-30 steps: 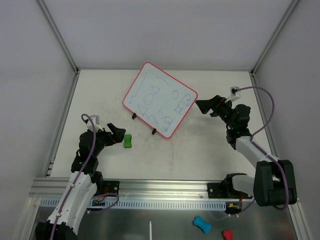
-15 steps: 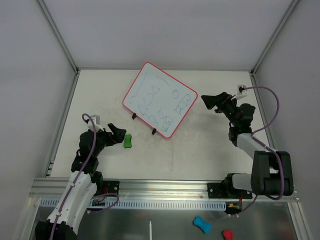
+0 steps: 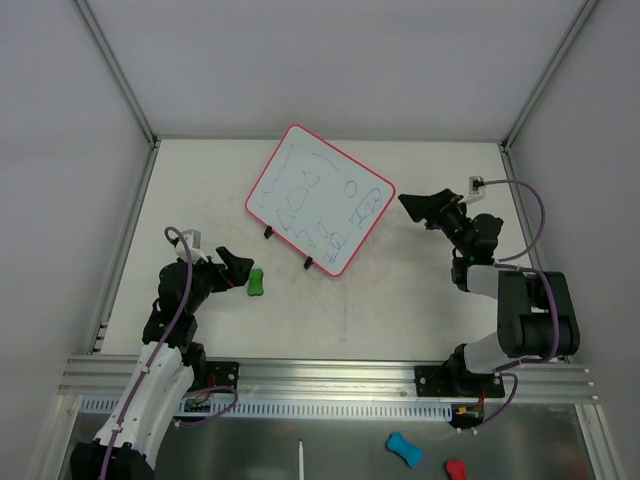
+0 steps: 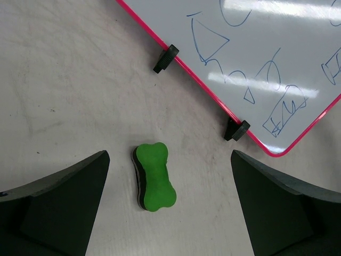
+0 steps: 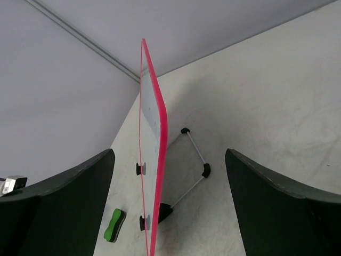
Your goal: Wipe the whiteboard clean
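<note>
Behind whiteboard [image 5: 152, 138] — wire stand [image 5: 195, 150], right-wrist view only — both jaws released, wide apart.

Scuffed off-white table [image 3: 400, 300] carries the whiteboard [image 3: 318, 198], propped on its stand, and a green eraser [image 3: 256, 283] nearby.

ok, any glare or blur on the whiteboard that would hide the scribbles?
Left wrist: bright glare bands run across the whiteboard and cross some of the blue scribbles; the green eraser is sharp. Top external: even light, no glare on the board, drawings small but legible. Right wrist: the board is seen nearly edge-on, so its face is unreadable.
</note>
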`<state>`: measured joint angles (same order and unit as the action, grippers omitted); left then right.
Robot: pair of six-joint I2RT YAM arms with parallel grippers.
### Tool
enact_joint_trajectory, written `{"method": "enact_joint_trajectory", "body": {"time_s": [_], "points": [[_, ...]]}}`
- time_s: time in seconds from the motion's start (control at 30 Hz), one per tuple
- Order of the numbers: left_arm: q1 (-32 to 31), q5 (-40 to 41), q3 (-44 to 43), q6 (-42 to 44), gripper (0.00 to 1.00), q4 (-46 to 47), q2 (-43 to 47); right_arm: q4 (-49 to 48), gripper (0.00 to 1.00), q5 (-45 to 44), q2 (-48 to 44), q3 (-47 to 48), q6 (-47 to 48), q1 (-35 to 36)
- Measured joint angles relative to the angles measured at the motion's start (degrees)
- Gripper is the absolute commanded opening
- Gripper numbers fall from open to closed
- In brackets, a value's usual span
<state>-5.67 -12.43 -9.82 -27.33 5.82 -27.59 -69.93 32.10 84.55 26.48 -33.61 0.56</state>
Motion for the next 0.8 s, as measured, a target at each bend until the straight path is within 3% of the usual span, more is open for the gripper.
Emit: {"method": "enact_joint_trajectory", "body": {"time_s": [0.13,0.4,0.6,0.7,0.8], "points": [[0.00,-0.13,0.00,0.22,0.99,0.00,0.39,-1.88,0.80,2.14,4.42,2.05,-2.27,0.00],[0.00,-0.02,-0.35,0.79,0.99,-0.26,-0.76,-2.27,0.79,3.15,6.40,4.83,-3.91,0.48],[0.00,-0.02,-0.44,0.83,0.99,-0.46,-0.94,-1.49,0.82,0.48,5.86,6.54,-3.85,1.14],[0.00,0.00,-0.44,0.83,0.99,-0.55,-0.76,0.48,0.91,-1.97,4.98,7.43,-3.58,1.75],[0.00,0.00,-0.44,0.83,0.99,-0.55,-0.74,0.98,0.81,-4.22,4.24,7.85,-2.56,3.15]]}}
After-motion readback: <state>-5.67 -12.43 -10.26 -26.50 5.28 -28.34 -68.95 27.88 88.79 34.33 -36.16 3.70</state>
